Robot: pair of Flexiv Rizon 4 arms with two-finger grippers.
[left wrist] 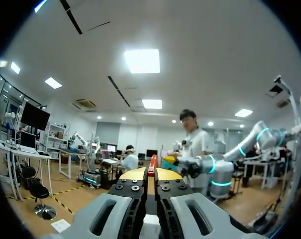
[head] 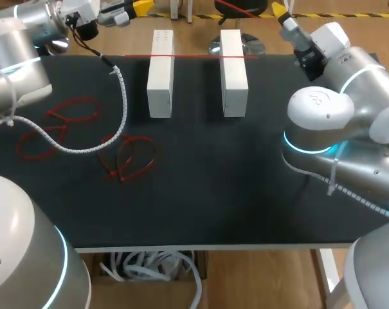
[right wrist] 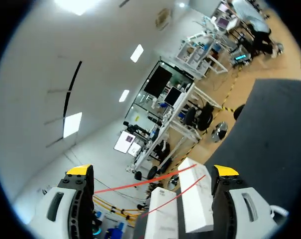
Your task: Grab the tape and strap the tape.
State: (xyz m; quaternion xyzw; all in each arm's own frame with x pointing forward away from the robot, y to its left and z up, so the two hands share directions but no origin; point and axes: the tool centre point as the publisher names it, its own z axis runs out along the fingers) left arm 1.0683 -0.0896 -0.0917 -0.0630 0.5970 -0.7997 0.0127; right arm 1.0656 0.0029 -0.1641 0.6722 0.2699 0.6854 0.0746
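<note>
The left gripper (left wrist: pixel 151 174) is clamped on a red tape (left wrist: pixel 152 162), which stands up between its closed tips. The right gripper (right wrist: pixel 152 171) has its fingers wide apart. Ahead, between them, lie two white blocks (right wrist: pixel 197 198) with red strips (right wrist: pixel 140 180) across them.

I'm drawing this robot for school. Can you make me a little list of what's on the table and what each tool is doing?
table: black
white blocks: two, side by side, apart
red tape: stretched across both blocks, nearer their far ends
red loops: lying on the table's left part
left tool: shut on a red strip
right tool: open, holding nothing
</note>
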